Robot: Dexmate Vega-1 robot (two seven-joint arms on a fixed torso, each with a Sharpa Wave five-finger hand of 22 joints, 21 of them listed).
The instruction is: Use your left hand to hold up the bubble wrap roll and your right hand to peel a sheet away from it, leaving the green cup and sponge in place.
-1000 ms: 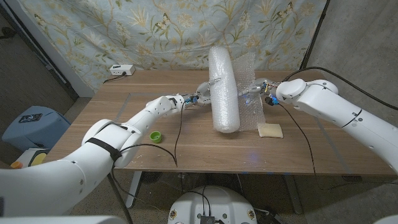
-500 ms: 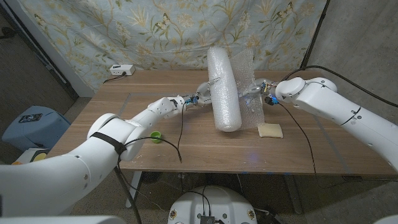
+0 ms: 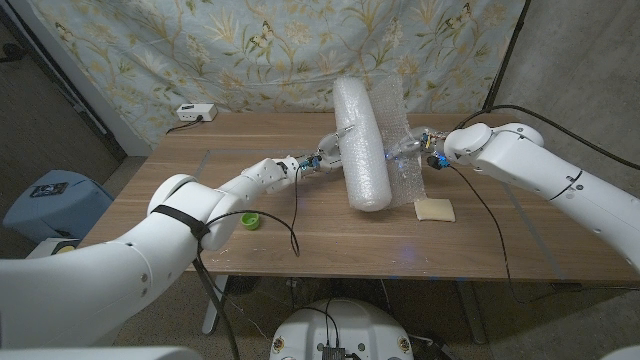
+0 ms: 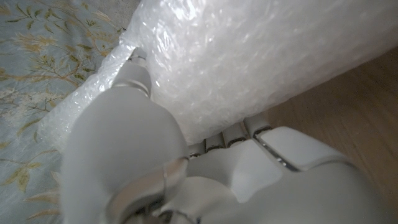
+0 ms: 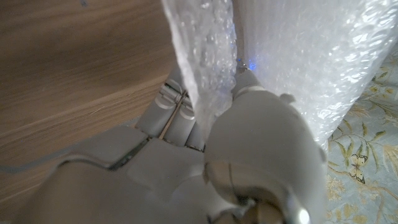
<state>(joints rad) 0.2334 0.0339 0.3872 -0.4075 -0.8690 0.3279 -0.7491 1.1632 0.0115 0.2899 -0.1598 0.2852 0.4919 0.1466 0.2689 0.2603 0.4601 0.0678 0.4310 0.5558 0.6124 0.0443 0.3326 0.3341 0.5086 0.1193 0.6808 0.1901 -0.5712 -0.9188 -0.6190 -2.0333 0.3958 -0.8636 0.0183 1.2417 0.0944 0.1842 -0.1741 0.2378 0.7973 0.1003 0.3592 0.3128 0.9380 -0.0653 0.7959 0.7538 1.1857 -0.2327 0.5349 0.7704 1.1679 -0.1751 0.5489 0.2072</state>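
1. Nearest the robot, on the wooden surface [image 3: 300, 225]: 1 small green round cup [image 3: 251, 220], left side, close to the front edge, just beside the left forearm w/ a black cable curving past it.
2. 1 pale yellow rectangular sponge [image 3: 435, 209] lies flat on the right side, just right of the roll's near end, well apart from the cup.
3. 1 big white roll of bubble wrap [image 3: 361, 143] mid-surface, held lengthwise front to back w/ a slight tilt, raised above the wood, far end against the curtain backdrop.
4. 1 loose clear sheet of bubble wrap [image 3: 404, 150] spreads off the roll's right side, its lower edge reaching down beside the sponge.
5. Left hand [image 3: 326, 152] is at the roll's left flank, about mid-length. Left wrist view: fingers [image 4: 134, 78] pressed on the roll's surface, others tucked under its curve, so it grips the roll [image 4: 249, 68].
6. Right hand [image 3: 414, 143] is at the sheet's right side. Right wrist view: the thin sheet [image 5: 205, 56] is pinched between thumb and fingers [image 5: 174, 109], held off the roll body [image 5: 311, 56].
7. Further back: 1 small white box [image 3: 196, 113] w/ cable at the far left corner of the surface.
8. Behind everything: 1 pale blue floral curtain [image 3: 250, 45].
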